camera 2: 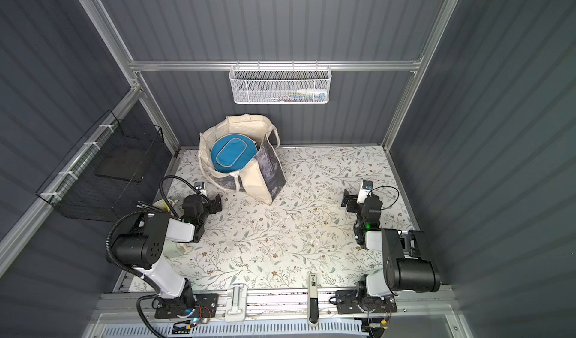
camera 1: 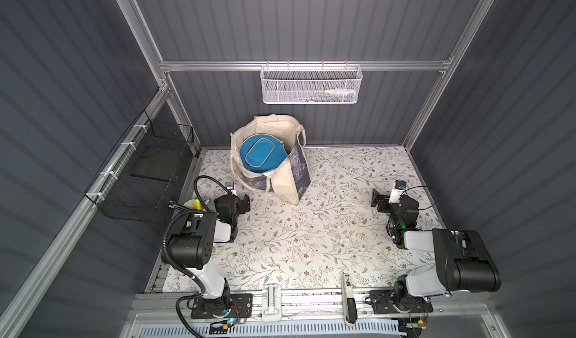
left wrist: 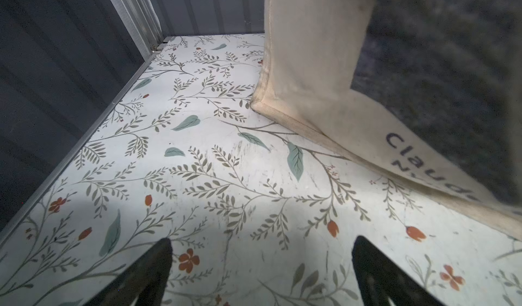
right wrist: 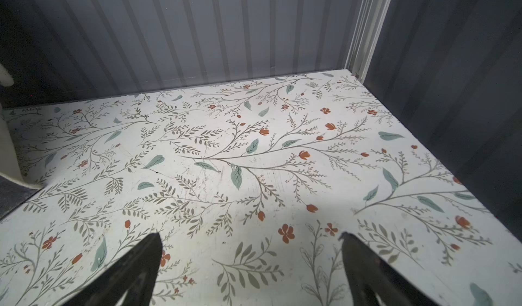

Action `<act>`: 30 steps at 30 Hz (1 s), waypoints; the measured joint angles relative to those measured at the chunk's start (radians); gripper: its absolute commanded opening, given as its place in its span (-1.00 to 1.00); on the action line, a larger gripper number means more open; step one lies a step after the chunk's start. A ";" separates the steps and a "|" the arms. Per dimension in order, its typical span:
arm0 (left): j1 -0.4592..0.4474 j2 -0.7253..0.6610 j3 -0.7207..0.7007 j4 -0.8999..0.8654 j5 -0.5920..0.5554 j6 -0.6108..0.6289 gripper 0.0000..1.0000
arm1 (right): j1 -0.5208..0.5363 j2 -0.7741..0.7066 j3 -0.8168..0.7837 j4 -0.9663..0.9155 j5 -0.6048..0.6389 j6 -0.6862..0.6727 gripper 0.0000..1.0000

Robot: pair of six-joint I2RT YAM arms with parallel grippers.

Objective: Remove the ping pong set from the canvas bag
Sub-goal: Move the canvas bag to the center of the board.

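Canvas bag (camera 1: 283, 185) standing at the far edge of the bench (camera 1: 311, 236) toward its left corner, blue paddle cover (camera 1: 261, 155) lying inside (mouth gaping), left pincer (left wrist: 261, 248) hanging near it, jaws wide and empty, right pincer (right wrist: 251, 242) doing likewise by the right edge.

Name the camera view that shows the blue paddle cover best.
The top views: both look down into the open canvas bag, onto the blue paddle cover. The left wrist view shows only the bag's outer wall, the right wrist only its edge; neither shows the cover.
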 measured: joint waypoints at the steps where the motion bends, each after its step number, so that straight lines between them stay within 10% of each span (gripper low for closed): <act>1: 0.000 0.000 0.000 0.000 0.000 0.000 1.00 | 0.000 0.000 0.000 0.000 0.000 0.000 0.98; 30: 0.000 0.000 0.000 0.000 0.000 0.000 0.99 | -0.012 0.000 0.000 0.000 -0.031 0.000 0.98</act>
